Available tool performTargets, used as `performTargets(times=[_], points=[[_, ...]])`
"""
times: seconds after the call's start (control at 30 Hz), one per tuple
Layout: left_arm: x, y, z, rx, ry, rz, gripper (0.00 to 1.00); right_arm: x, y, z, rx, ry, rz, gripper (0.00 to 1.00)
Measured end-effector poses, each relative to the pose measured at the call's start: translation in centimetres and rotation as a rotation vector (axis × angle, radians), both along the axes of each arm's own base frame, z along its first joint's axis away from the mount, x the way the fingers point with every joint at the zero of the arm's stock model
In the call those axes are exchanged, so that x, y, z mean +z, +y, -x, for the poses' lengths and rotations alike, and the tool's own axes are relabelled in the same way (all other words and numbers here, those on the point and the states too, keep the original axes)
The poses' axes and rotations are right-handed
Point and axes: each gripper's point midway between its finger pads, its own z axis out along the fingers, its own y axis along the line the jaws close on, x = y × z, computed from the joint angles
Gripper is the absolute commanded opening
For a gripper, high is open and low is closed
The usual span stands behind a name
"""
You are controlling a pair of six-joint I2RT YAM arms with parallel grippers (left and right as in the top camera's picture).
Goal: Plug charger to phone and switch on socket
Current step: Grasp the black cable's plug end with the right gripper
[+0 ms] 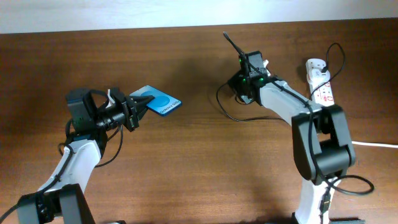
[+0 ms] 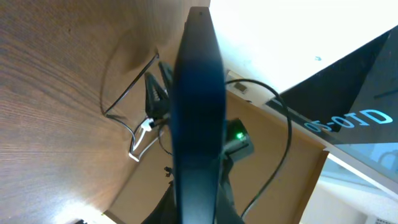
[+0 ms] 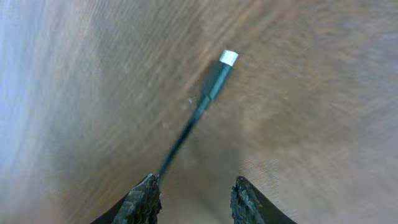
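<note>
My left gripper (image 1: 134, 107) is shut on the phone (image 1: 163, 103), a slim slab with a blue screen, and holds it above the table. In the left wrist view the phone (image 2: 198, 112) shows edge-on, rising from between the jaws. The charger's thin black cable (image 1: 231, 45) lies in front of my right gripper (image 1: 244, 67). In the right wrist view the jaws (image 3: 194, 198) stand apart, the cable (image 3: 186, 130) runs past the left fingertip, and its silver plug tip (image 3: 228, 58) points away. The white socket (image 1: 318, 78) lies at the far right.
The black cable loops on the wood (image 1: 225, 109) below the right gripper. A thick white cord (image 1: 375, 144) runs off the right edge. The table's far edge meets a white wall (image 1: 124, 12). The right arm's base (image 1: 284, 223) stands at the near edge.
</note>
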Motion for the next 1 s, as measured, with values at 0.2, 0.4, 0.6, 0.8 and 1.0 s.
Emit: performTargets(times=[0.2, 0.4, 0.6, 0.8, 1.0], points=[[-0.2, 0.3, -0.3, 0.023, 0.003, -0.015, 0.0, -1.3, 0.5, -1.3, -0.086, -0.012, -0.076, 0.37], [-0.4, 0.4, -0.5, 0.035, 0.004, -0.023, 0.0, -1.8, 0.6, -1.6, -0.124, -0.006, -0.102, 0.18], [-0.5, 0.4, -0.4, 0.034, 0.01, -0.023, 0.0, -2.2, 1.5, -1.2, -0.024, 0.0, -0.104, 0.04], [0.6, 0.0, -0.2, -0.029, -0.112, -0.049, 0.0, 0.1, 4.1, 3.3, 0.504, -0.004, -0.06, 0.04], [4.0, -0.5, -0.9, -0.095, -0.385, -0.083, 0.0, 16.5, 1.7, 15.0, 0.958, -0.171, -0.066, 0.04]])
